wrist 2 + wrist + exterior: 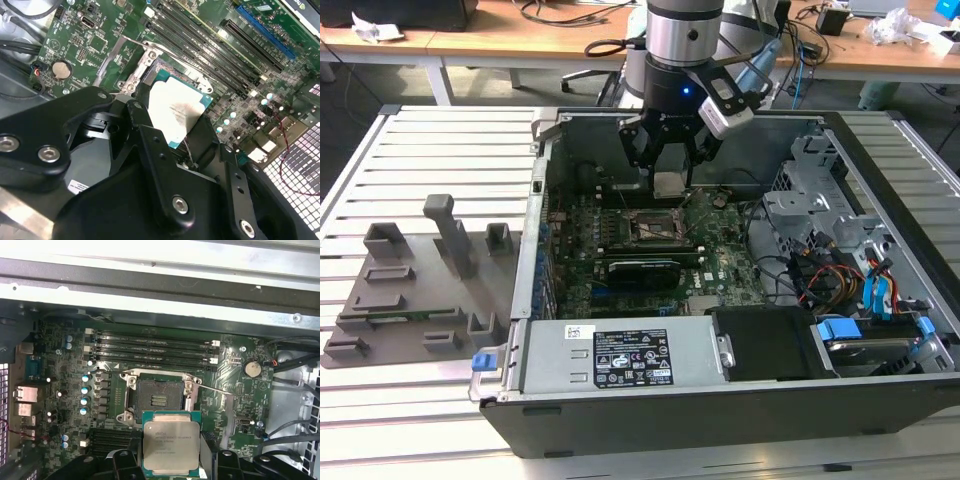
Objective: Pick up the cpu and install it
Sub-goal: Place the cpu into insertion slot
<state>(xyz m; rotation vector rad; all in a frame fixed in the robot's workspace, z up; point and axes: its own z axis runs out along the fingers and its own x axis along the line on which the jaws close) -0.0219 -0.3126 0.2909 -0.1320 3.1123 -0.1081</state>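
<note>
The cpu [668, 183], a small square chip with a silvery top and a green rim, hangs tilted above the motherboard [720, 262] inside the open computer case. My gripper [669, 172] is shut on it, with black fingers [150, 135] on two opposite edges. In the first wrist view the cpu [170, 442] sits just to one side of the open socket [159, 397], whose metal bracket is swung open. In the second wrist view the cpu [177, 107] covers part of the socket frame [145, 62].
A long black expansion card [640, 270] lies close beside the socket, and memory slots [152, 347] line its other side. A power supply [620, 355] fills the case front, with a drive cage [810, 190] and cables [830, 275] at the exterior view's right. A grey fixture tray [420, 290] sits outside the case.
</note>
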